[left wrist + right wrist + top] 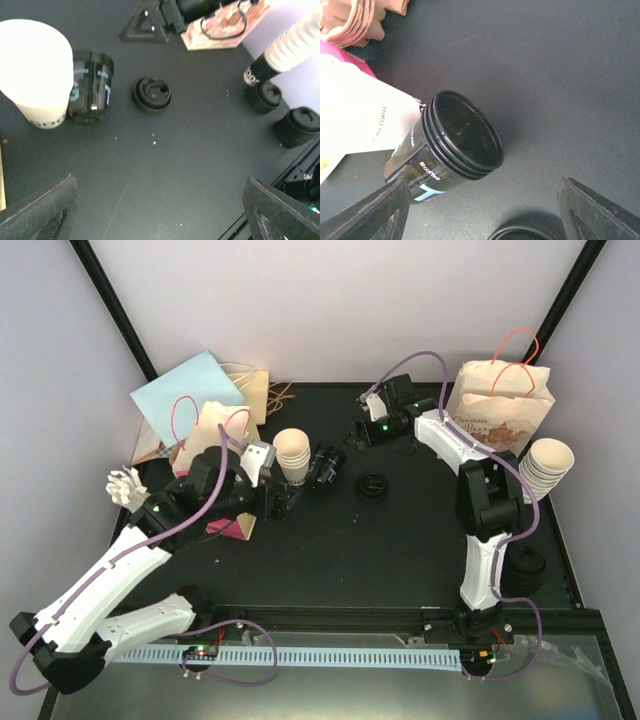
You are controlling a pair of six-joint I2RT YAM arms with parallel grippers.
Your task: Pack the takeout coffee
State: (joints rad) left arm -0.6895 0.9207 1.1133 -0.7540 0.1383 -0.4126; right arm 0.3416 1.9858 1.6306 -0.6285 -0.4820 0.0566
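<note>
takeout coffee packing looks barely begun: a black cup point(445, 145) lies on its side on the desk point(560, 75), mouth open and uncapped, just beside an upright white paper cup point(35, 70). a loose black lid point(152, 94) sits near them, and a printed paper bag point(500, 405) stands well apart at the far right. the left tool point(160, 220) and right tool point(480, 215) both hang with jaws wide apart, holding nothing. the black cup reads "#coffee" above a large pale-blue letter, the white paper bag on the left "our coffee"; the far-right bag's print is too small to read.
</note>
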